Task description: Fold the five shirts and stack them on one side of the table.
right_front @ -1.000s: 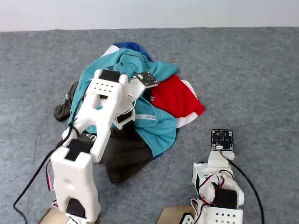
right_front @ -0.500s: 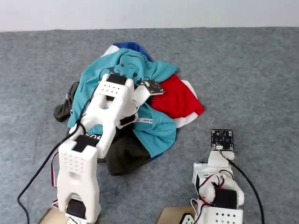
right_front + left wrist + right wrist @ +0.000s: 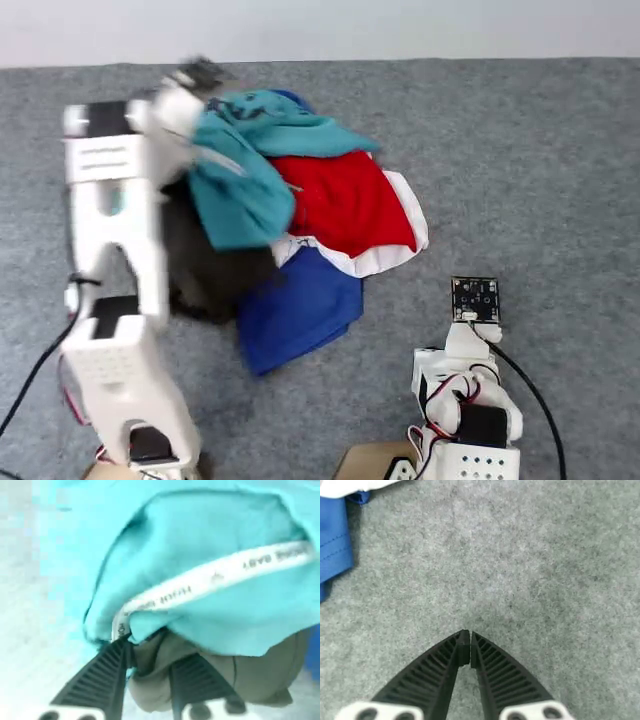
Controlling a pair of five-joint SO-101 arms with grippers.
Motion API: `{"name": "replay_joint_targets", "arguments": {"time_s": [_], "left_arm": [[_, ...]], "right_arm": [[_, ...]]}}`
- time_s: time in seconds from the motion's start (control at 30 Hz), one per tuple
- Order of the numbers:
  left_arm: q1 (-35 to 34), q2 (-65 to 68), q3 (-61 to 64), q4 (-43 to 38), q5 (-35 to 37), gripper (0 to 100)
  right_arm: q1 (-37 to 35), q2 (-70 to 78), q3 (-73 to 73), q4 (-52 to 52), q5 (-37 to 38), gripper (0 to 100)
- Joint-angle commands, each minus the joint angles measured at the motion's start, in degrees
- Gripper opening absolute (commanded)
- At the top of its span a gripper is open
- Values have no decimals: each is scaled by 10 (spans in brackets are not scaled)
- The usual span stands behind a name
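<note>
The grey bench (image 3: pixel 540 150) is carrying the whole heap. The red shirt (image 3: pixel 345 200) is lying on top in the middle, the blue shirt (image 3: pixel 300 310) is spreading toward the arms' side, and the dark olive shirt (image 3: pixel 205 280) is bunching beneath the left arm (image 3: pixel 110 220). The teal shirt (image 3: pixel 240 195) is hanging from the left tool (image 3: pixel 148 652), which is clamping its collar edge up off the heap at the bench's left. The step in hand is looking like carrying the teal and olive shirts together off the heap to the left. Doing it well is depending on a clean separation: olive cloth is also sitting between the jaws, so keeping both held until they are over bare bench is making sense. The right tool (image 3: pixel 469 640), closed on nothing beside the blue hem, is sitting idle, far to the right of the held shirts
</note>
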Motion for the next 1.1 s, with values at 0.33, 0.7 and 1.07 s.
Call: {"name": "replay_joint_targets", "arguments": {"time_s": [0.33,0.7,1.07], "left_arm": [[-362,-56,-101,3,7,4],[-526,-60,-100,3,7,4],[-598,-62,-255,2,47,4]], "right_arm": [[1,-6,9,3,-3,9],[1,-6,9,3,-3,9],[1,-6,9,3,-3,9]]}}
